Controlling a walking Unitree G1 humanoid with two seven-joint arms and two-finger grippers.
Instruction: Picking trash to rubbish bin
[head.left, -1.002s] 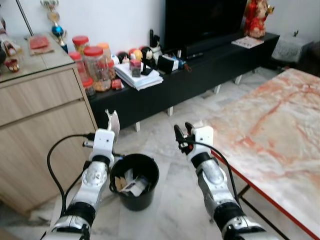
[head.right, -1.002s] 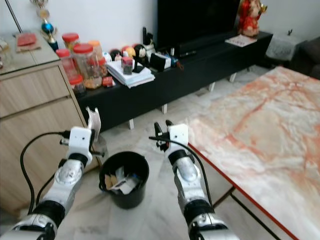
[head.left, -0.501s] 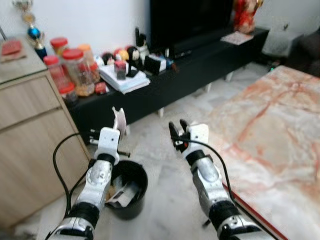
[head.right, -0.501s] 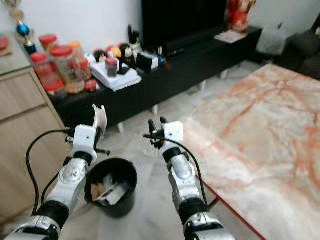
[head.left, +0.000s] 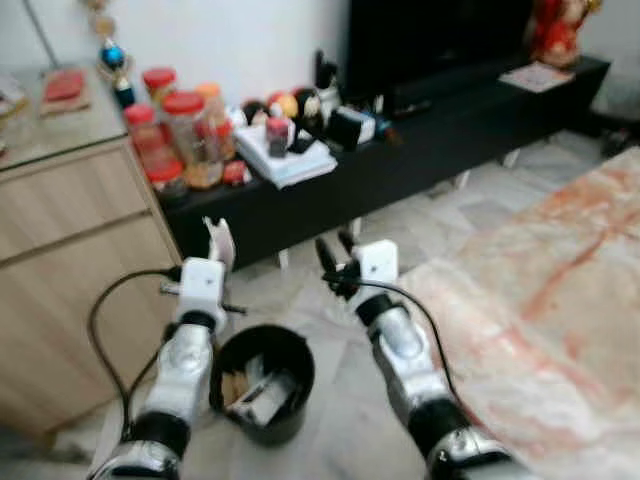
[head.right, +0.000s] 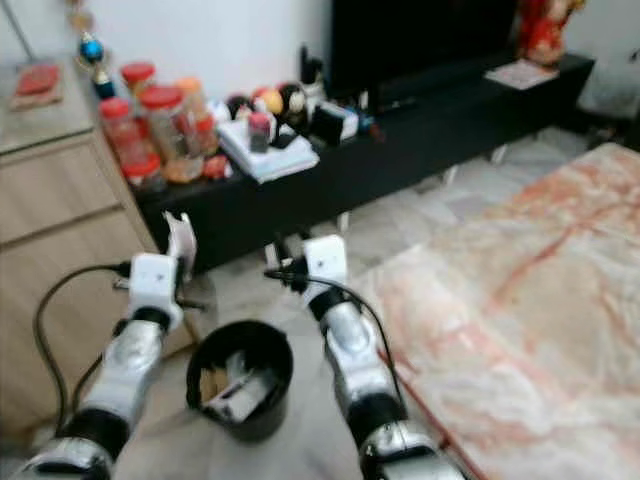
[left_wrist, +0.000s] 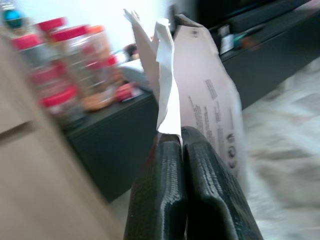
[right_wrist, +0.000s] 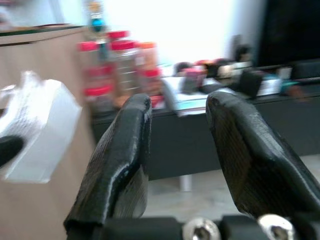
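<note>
The left gripper (left_wrist: 180, 142) was clamped on a piece of paper trash (left_wrist: 200, 100), its black fingers (left_wrist: 160, 190) pressed together with the crumpled white sheet (printed text showed on one side) standing up from their tips. It was held raised above and just beside the rim of the black rubbish bin (head.left: 262, 388), which stood on the pale tiled floor (head.left: 340, 400) and already held scraps of paper. The right gripper (head.left: 333, 262) was raised near the bin's other side, its fingers (right_wrist: 120, 150) spread apart and holding nothing. Behind stood a low black TV console (head.left: 420, 150) carrying red-lidded jars (head.left: 185, 135), a wooden cabinet (head.left: 80, 250) and a marble-patterned table (head.left: 560, 300).
</note>
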